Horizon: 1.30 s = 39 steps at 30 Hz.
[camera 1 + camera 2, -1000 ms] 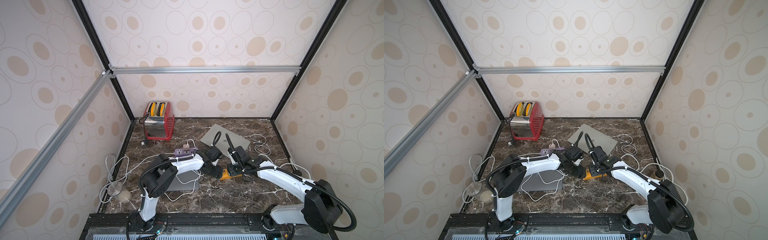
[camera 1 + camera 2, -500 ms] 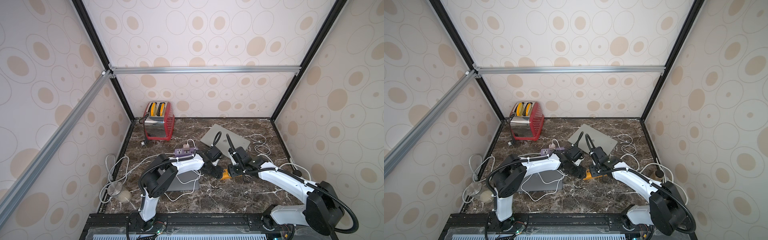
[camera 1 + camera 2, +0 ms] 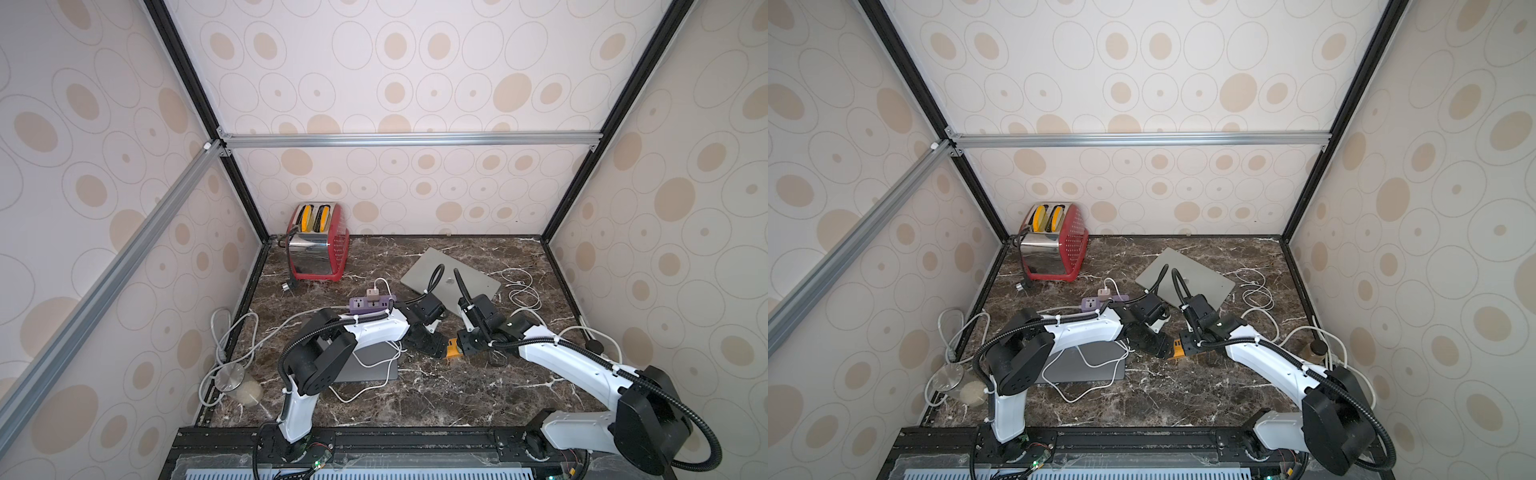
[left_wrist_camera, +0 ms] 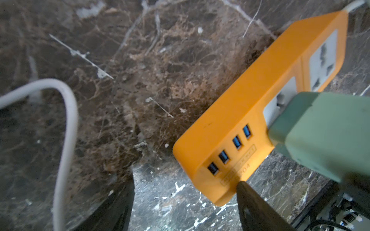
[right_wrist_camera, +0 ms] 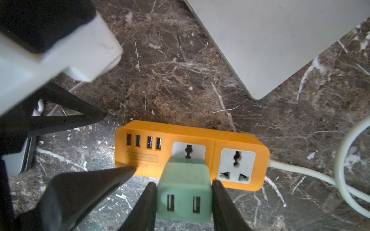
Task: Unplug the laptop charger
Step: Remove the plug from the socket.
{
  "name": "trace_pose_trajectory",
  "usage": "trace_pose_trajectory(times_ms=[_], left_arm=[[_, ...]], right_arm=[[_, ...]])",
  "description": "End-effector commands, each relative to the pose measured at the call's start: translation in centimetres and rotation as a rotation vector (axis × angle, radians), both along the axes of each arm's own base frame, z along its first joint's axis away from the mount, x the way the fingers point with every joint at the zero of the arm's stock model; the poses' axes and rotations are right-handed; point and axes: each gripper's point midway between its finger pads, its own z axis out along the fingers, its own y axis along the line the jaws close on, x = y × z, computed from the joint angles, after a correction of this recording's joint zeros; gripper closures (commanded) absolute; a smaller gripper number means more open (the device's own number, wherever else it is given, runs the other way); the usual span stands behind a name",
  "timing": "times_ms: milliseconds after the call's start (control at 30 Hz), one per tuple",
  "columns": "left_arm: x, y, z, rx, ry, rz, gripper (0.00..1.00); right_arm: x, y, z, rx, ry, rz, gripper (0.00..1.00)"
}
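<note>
1. Centrally, charger (image 5: 184,192): a green block plugged into the power strip (image 5: 200,134), in the socket beside the USB ports. Its prongs are hidden, so how deep it sits cannot be told. Its own two ports are empty.
2. Power strip: orange, lying flat on the table (image 5: 180,80), mid-table between the two arms in both top views (image 3: 454,350) (image 3: 1177,347). The second socket is empty, and a white cord (image 5: 300,170) leaves the far end.
3. Right gripper (image 5: 183,182): narrowed to the charger's width, with one finger against each side face. Both touch, so the charger is held.
4. Left gripper (image 4: 185,182): spread wide and holding nothing. One fingertip (image 4: 245,192) bears on the strip's USB end; the other stands clear of the strip, and whether it touches the table cannot be told.
5. Handling note, as judgement: the step in hand is the pull.
   - Draw the charger straight out along its prongs, square to the strip's face, without rocking it sideways.
   - Keep the left fingertip pressing down so the light strip does not lift with the charger.
   - Hold a firm squeeze on the smooth side faces, or the fingers may slide off.
6. Surroundings: a closed silver laptop (image 5: 280,40) lies near the strip, apart from it.
</note>
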Motion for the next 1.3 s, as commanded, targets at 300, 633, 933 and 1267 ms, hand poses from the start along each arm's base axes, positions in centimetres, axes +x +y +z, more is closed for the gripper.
trace_pose_trajectory(times_ms=[300, 633, 933, 1267], left_arm=[[-0.6, 1.4, -2.7, 0.103, 0.037, 0.018, 0.18], [-0.7, 0.9, -2.8, 0.081, 0.054, 0.026, 0.18], [0.3, -0.1, -1.8, 0.036, 0.030, 0.065, 0.18], [0.3, 2.0, -3.6, 0.142, 0.047, 0.123, 0.19]], right_arm=[[-0.4, -0.3, -1.3, -0.040, 0.012, -0.007, 0.60], [-0.2, -0.2, -0.8, -0.014, -0.009, -0.026, 0.83], [-0.5, 0.7, -1.5, 0.060, 0.006, -0.048, 0.86], [-0.3, 0.6, -0.3, 0.102, -0.031, -0.077, 0.89]])
